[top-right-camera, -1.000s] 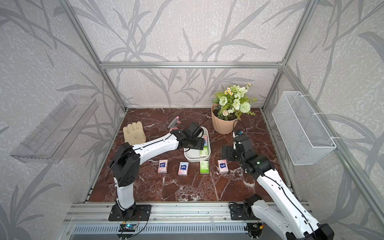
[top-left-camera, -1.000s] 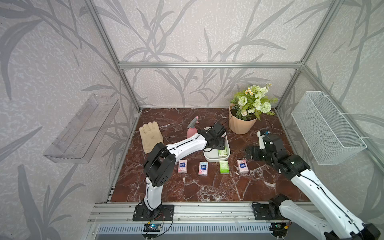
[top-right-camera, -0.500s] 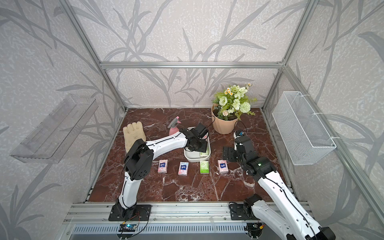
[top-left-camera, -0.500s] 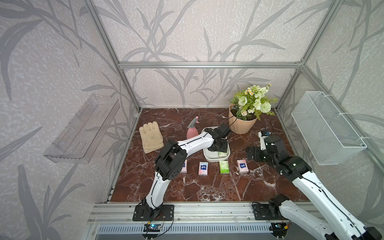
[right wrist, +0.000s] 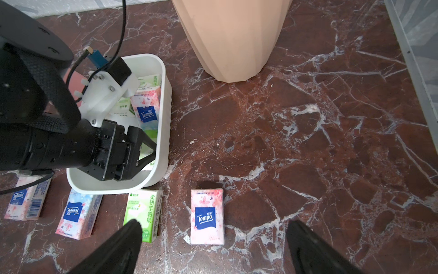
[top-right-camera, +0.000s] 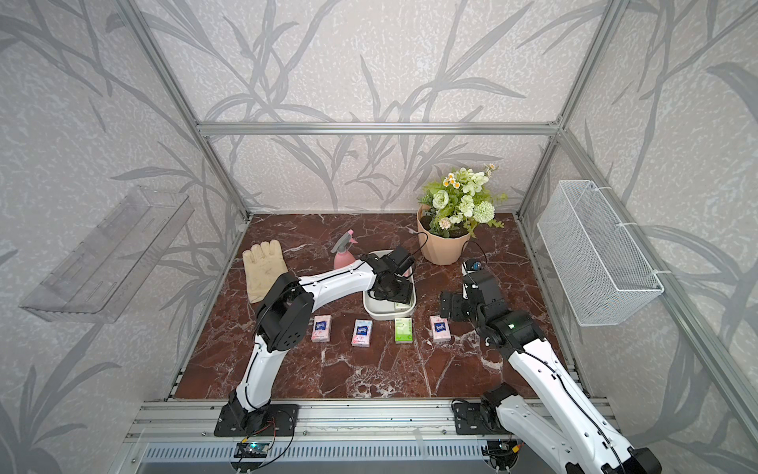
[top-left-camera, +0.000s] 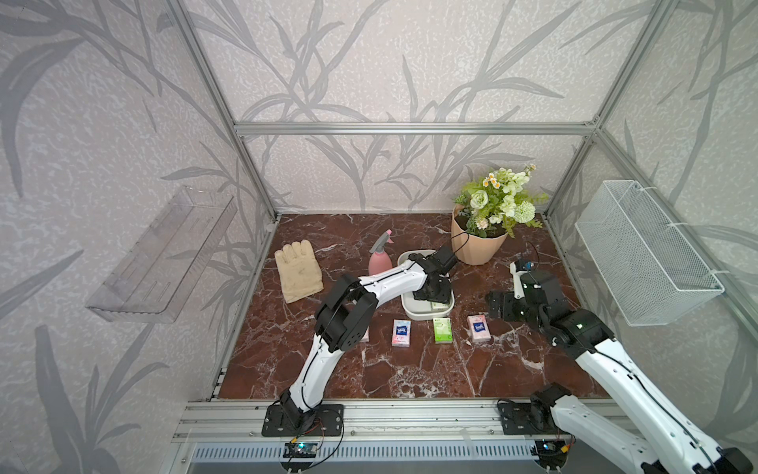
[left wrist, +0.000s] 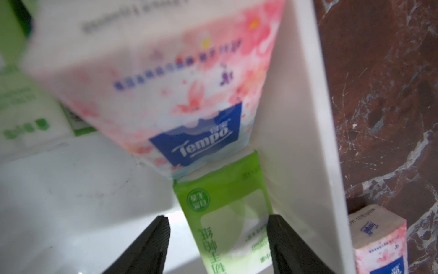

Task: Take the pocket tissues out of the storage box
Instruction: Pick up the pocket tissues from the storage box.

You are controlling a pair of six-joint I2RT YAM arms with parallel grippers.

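Observation:
The white storage box sits mid-table. Several pocket tissues lie inside it, among them a pink floral packet and a green one. My left gripper reaches into the box, open. Its jaws straddle the green packet: one finger touches it and the other stands off. In front of the box lies a row of packets: pink, pink and blue, green and pink. My right gripper hovers open and empty to the right of the row.
A peach flower pot stands behind the box and a pink spray bottle beside it. A beige glove lies at the left. A wire basket hangs on the right wall and a clear shelf on the left.
My left arm's elbow has swung right and its gripper has pushed lower into the box's near right corner. The right arm has hardly moved.

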